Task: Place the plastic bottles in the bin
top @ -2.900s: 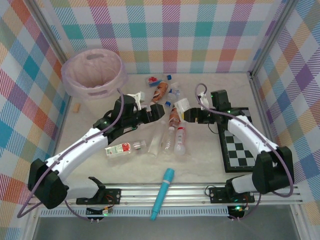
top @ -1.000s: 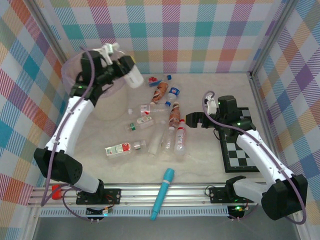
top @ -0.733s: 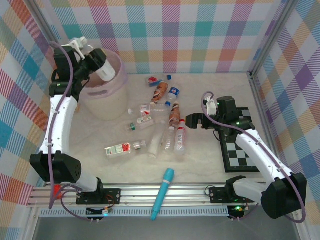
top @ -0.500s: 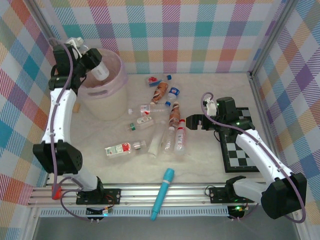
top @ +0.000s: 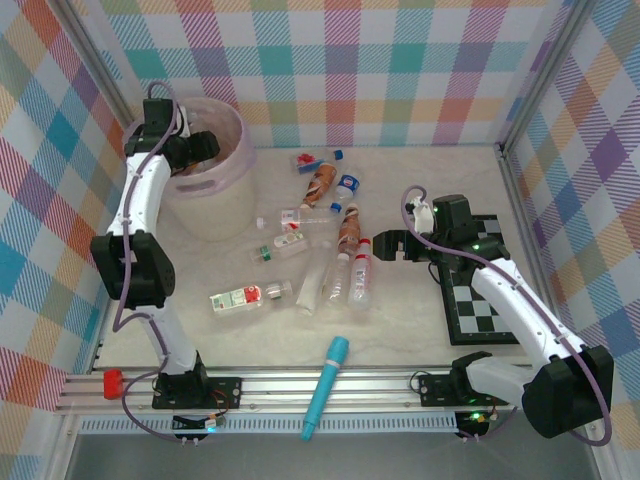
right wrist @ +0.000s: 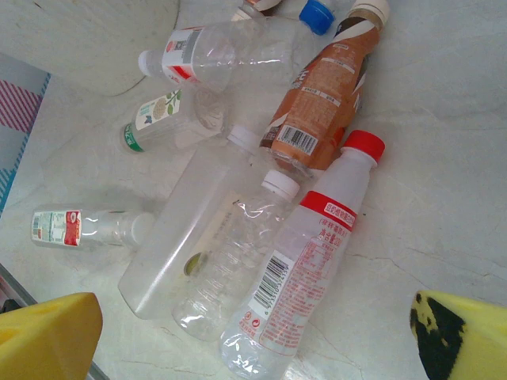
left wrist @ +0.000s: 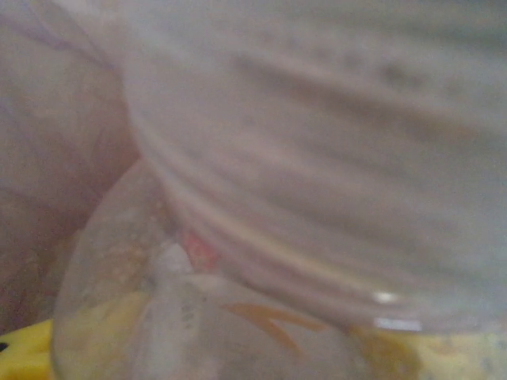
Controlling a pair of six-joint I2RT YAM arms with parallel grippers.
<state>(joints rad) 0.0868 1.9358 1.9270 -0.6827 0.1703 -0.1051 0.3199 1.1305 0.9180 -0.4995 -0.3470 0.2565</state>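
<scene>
My left gripper (top: 193, 150) is up at the far left corner of the tabletop (top: 420, 190), reaching in over the rim of the pink bin (top: 215, 200); its wrist picture is very blurry, but a clear bottle (left wrist: 317, 158) sits right up against it, so I think the gripper is clenched on that bottle, just inside the bin; if I let go too near the rim, the bottle could hit the edge and bounce out; if the arm leans on the rim, the light bin could tip or slide. My right gripper (top: 388, 243) hangs wide open and holds nothing, over the other bottles (top: 345, 235) lying in the middle of the tabletop; they lie touching each other, so grabbing the red-capped bottle (right wrist: 317, 261) could push its neighbours and make them roll; they are smooth and round, so one could slip out or squash. The blue tube (top: 327, 385) at the near edge is not a bottle, so I must not grab it by mistake.
</scene>
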